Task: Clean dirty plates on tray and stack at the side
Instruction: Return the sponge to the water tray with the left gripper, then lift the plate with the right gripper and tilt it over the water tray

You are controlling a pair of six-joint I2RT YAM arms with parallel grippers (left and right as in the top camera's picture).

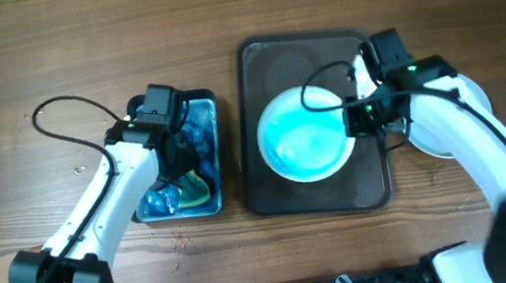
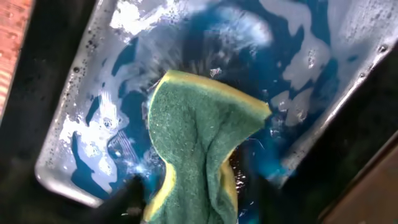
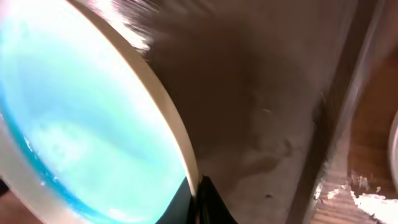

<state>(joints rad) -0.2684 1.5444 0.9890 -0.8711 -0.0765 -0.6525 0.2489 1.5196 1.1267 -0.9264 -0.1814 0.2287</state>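
A white plate (image 1: 302, 137) covered in a blue-cyan film is held up above the dark tray (image 1: 280, 192); it fills the left of the right wrist view (image 3: 93, 124). My right gripper (image 1: 357, 119) is shut on the plate's right rim (image 3: 196, 193). Another white plate (image 1: 451, 138) lies on the table right of the tray, mostly hidden under my right arm. My left gripper (image 1: 180, 164) is in the blue basin (image 1: 204, 109), opening around the green and yellow sponge (image 2: 199, 143), which hangs folded over blue soapy water.
The basin (image 2: 68, 180) stands left of the tray on the wooden table (image 1: 11, 116). A black cable (image 1: 64, 103) loops over the table behind my left arm. The tray's rim (image 3: 339, 106) runs close to the right plate's edge.
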